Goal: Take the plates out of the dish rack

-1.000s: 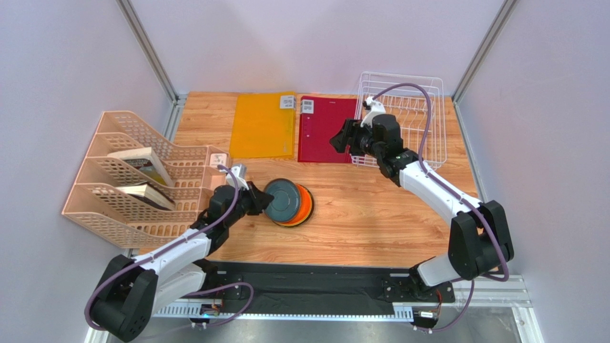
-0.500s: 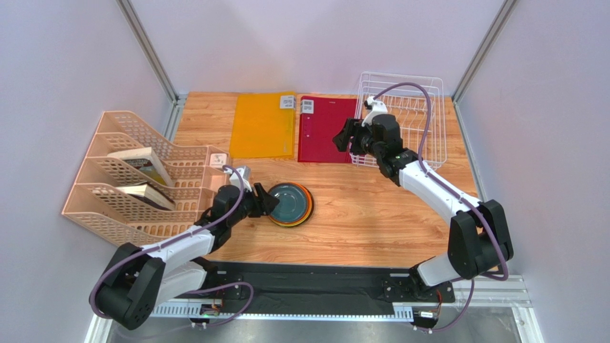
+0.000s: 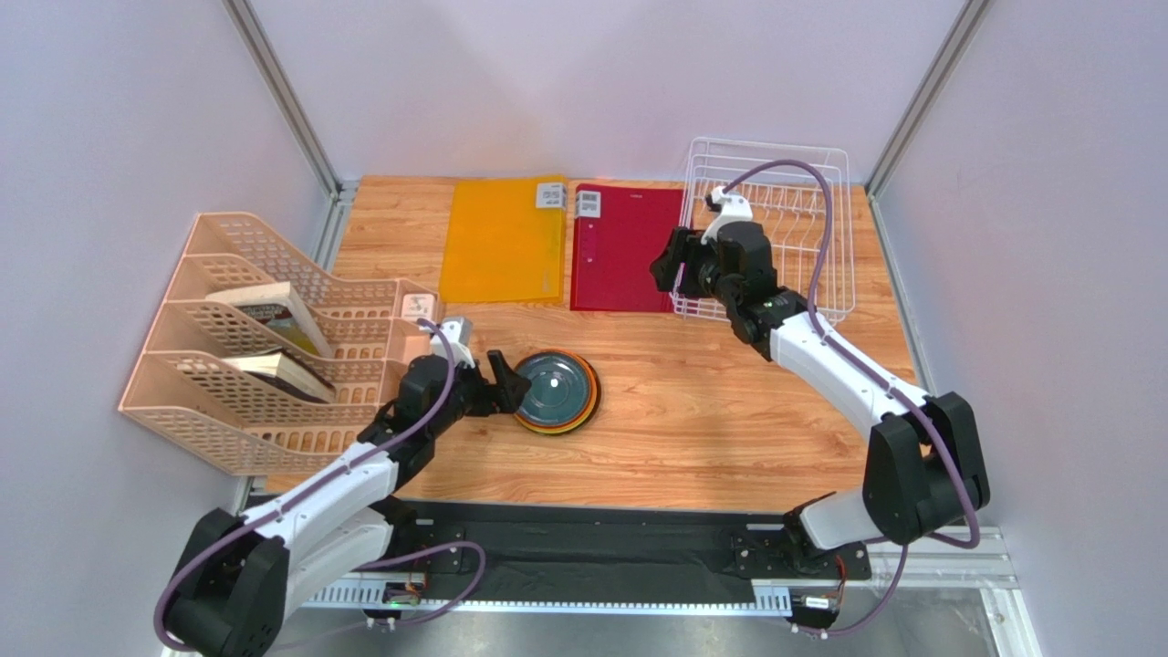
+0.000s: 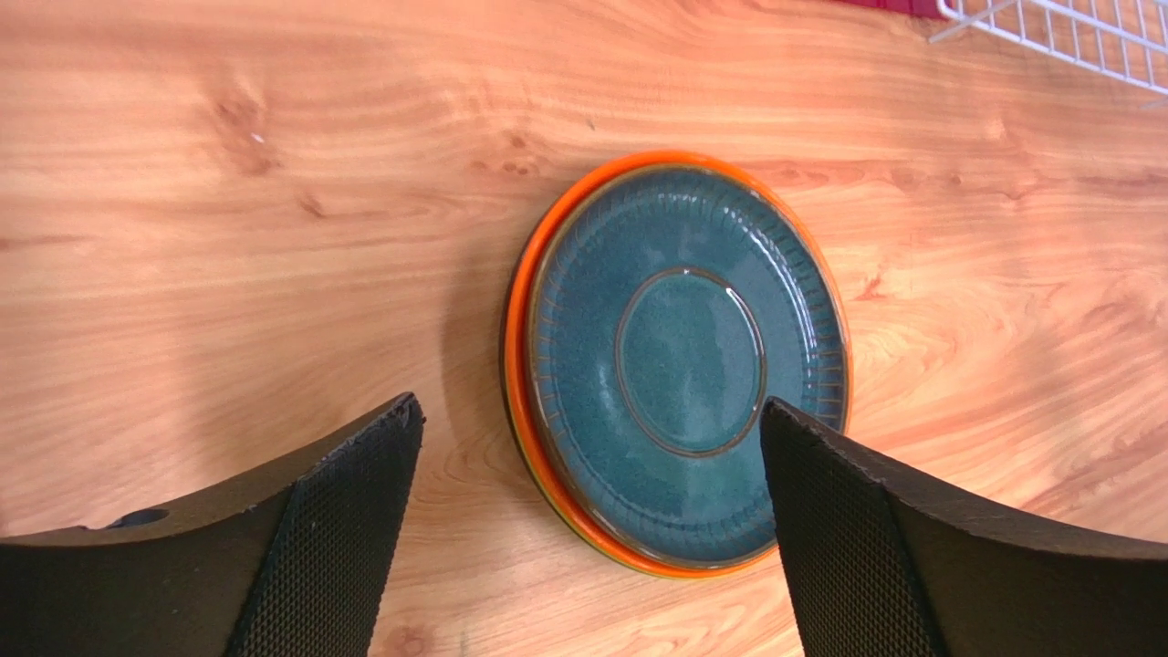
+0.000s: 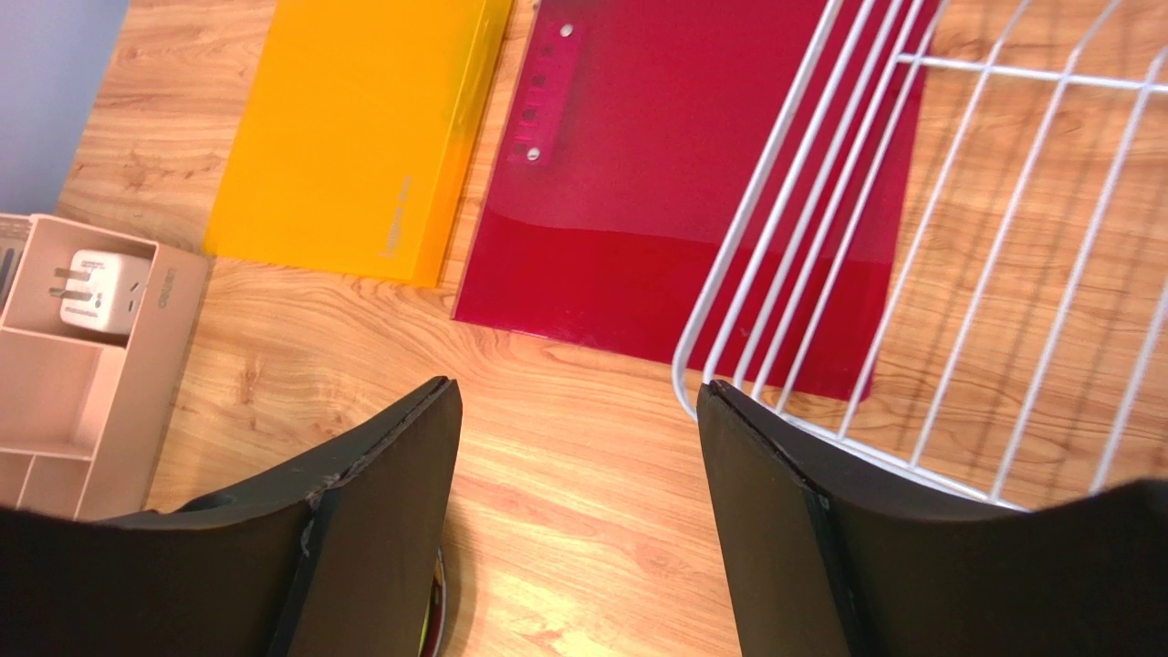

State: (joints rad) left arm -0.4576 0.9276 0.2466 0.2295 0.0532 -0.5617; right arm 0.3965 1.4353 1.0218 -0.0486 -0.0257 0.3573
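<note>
A dark grey-teal plate [image 3: 554, 389] [image 4: 686, 359] lies flat on an orange plate [image 4: 518, 359], stacked on the wooden table left of centre. A thin lime green edge shows under the orange rim. My left gripper [image 3: 505, 385] [image 4: 590, 411] is open just left of the stack, its fingers spread at the plates' left rim. The white wire dish rack [image 3: 802, 219] [image 5: 823, 205] stands at the back right; only bare wire shows in it. My right gripper [image 3: 673, 260] [image 5: 576, 390] hovers open at the rack's left side with nothing between its fingers.
An orange folder [image 3: 503, 240] and a red folder [image 3: 617, 249] lie flat at the back, the red one reaching under the rack's left edge. A beige file organiser [image 3: 254, 342] holding books fills the left side, with a white plug [image 5: 89, 281] in its small tray.
My left gripper has opened and let go of the teal plate, which went from tilted to lying flat on the orange plate. The right gripper has shifted slightly right, nearer the rack.
</note>
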